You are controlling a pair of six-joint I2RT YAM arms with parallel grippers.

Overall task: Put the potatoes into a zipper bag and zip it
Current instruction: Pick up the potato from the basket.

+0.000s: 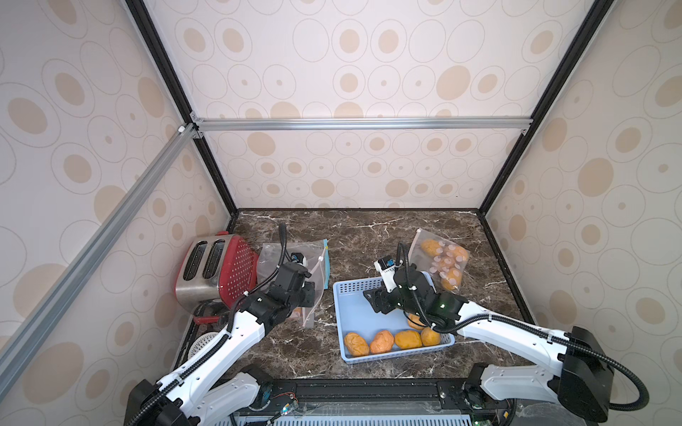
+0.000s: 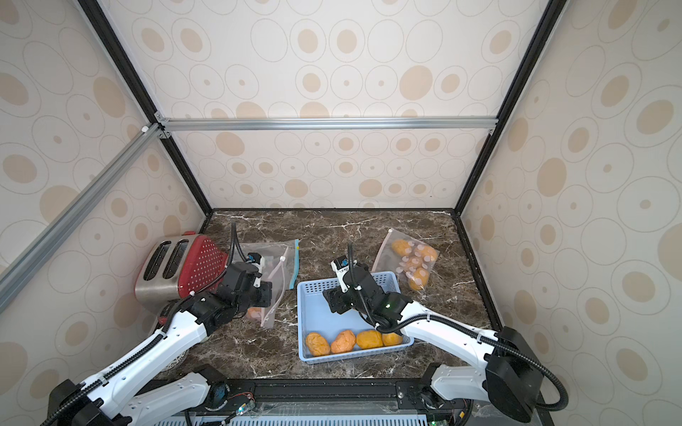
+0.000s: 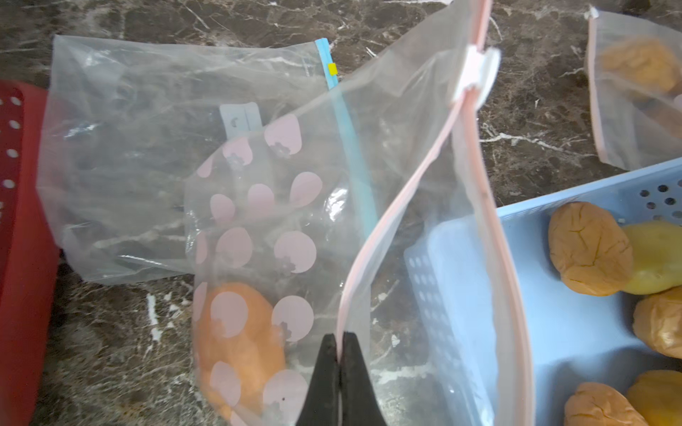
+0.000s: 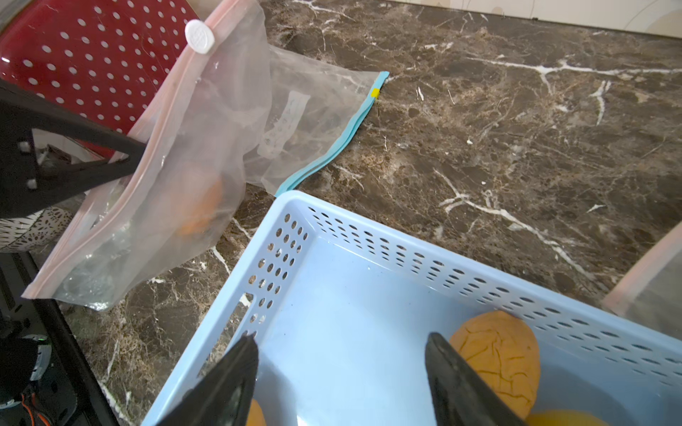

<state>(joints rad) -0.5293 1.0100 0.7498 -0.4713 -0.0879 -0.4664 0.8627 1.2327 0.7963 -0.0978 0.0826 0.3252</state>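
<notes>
Wrinkly orange-tan potatoes: several lie in the pale blue perforated plastic basket; one sits inside the clear pink-dotted zipper bag just beside the basket.

Left tool is pinched on the bag's pink rim. Right tool is wide and empty, over the basket.

Risk: only one point of the rim is held and the mouth is narrow, so a potato may snag, fall outside, or tug the film free.

Dark marbled surface; oval-patterned walls.
</notes>
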